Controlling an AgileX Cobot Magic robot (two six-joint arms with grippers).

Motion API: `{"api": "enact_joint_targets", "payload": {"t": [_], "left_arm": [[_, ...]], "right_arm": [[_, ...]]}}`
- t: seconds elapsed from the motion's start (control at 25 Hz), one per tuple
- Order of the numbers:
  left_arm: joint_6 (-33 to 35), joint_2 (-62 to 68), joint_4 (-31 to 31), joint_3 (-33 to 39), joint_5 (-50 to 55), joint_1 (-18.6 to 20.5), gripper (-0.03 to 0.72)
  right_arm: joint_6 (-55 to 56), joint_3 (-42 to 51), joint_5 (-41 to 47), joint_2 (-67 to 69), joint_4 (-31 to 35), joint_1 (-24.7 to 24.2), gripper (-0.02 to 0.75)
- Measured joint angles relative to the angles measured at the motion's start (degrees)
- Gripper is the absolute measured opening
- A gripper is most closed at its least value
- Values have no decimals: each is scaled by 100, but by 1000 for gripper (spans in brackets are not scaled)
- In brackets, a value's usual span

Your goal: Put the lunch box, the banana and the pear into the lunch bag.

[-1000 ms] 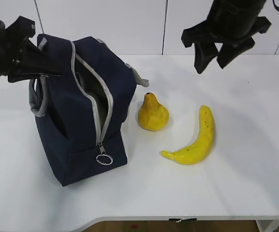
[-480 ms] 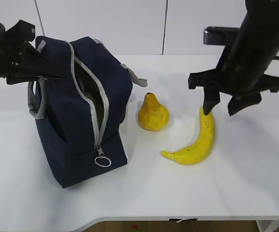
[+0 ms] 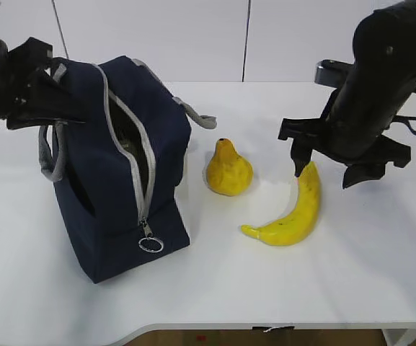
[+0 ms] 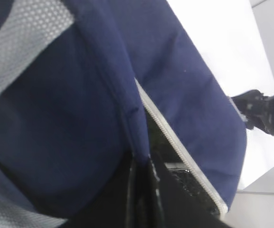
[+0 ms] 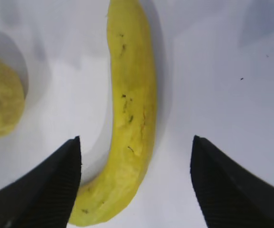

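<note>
The navy lunch bag (image 3: 114, 180) stands at the left with its grey zipper open. My left gripper (image 4: 144, 164) is shut on a fold of the bag's fabric (image 4: 127, 95) beside the opening. The yellow pear (image 3: 228, 169) sits upright to the right of the bag. The banana (image 3: 294, 213) lies on the table further right. My right gripper (image 3: 328, 167) hangs open low over the banana's far end. In the right wrist view the banana (image 5: 132, 95) lies between the two fingers of my right gripper (image 5: 134, 142), touching neither, and the pear (image 5: 1, 97) shows at the left edge. The lunch box is hidden.
The white table (image 3: 215, 288) runs to its front edge near the bottom of the exterior view. A white panelled wall (image 3: 193, 36) stands behind. The bag's grey handle (image 3: 49, 158) hangs at its left side and a ring pull (image 3: 150, 245) dangles at the front.
The right gripper came down from high above the table to straddle the banana's far end, and its jaws opened wider. The left gripper kept its hold while the bag shifted slightly left.
</note>
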Motion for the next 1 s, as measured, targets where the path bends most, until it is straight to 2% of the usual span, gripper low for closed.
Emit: {"api": "enact_joint_targets", "payload": {"t": [0.12,1.0], "left_arm": [[10,0,45,0,0,0,3],[10,0,70,0,14,0,3]], "right_arm": [[86,0,-129,200,1,0,583],[291,0,-836,1004,-299,0,585]]}}
